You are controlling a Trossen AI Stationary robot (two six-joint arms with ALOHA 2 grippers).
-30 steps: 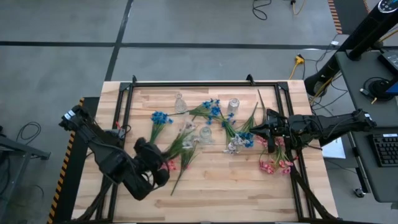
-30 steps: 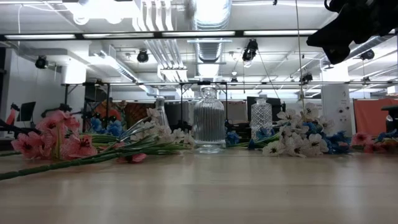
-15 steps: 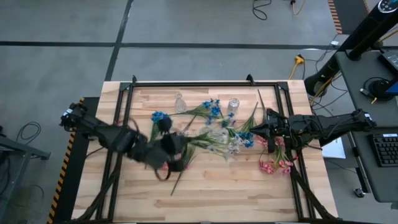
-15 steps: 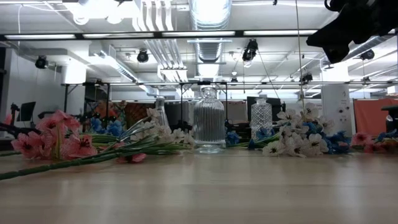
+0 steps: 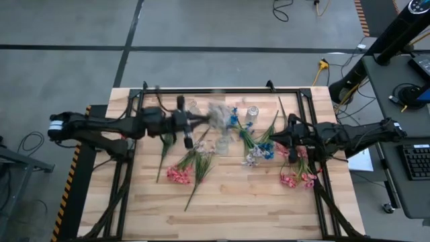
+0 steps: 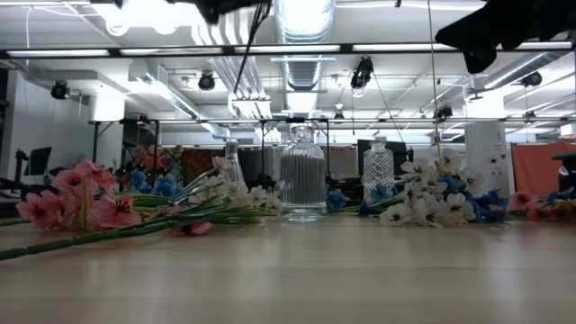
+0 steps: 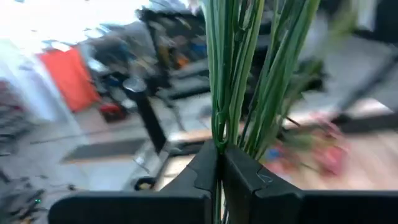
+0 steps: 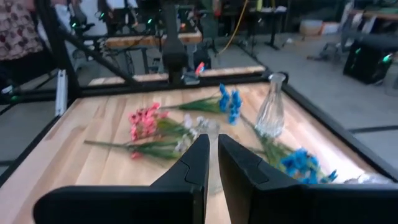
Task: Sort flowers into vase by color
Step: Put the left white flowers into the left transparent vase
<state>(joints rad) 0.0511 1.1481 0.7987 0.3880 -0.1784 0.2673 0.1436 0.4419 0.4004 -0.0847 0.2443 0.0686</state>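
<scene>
My left gripper (image 5: 193,123) is above the table's far middle, shut on a flower spray with green stems (image 7: 231,68); its pale blossoms (image 5: 218,113) show blurred near a clear vase (image 5: 194,111). Two more glass vases (image 5: 252,113) (image 5: 222,144) stand upright on their bases. Pink sprays (image 5: 178,176) (image 5: 295,176), blue ones (image 5: 232,119) and a blue-and-white bunch (image 5: 259,151) lie flat on the table. My right gripper (image 5: 274,141) hovers at the right, shut, and I see nothing between its fingers (image 8: 198,163). My left gripper pinches several thin green stems (image 7: 217,134) of the spray between its two fingers. The fingers are level and come from the table's left. The stems run on past the fingertips, and the spray is lifted clear of the table.
A black frame (image 5: 201,91) runs around the wooden table. In the low view the ribbed vase (image 6: 302,184) stands in the middle, with sprays lying on both sides. The near half of the table (image 5: 235,208) holds pink blossoms and a few stem ends.
My left gripper has swung from the near left of the table toward the far edge and the middle, rolling its wrist to point level. It has carried the pale spray up, clear of the table. My right arm has risen slightly and tilted.
</scene>
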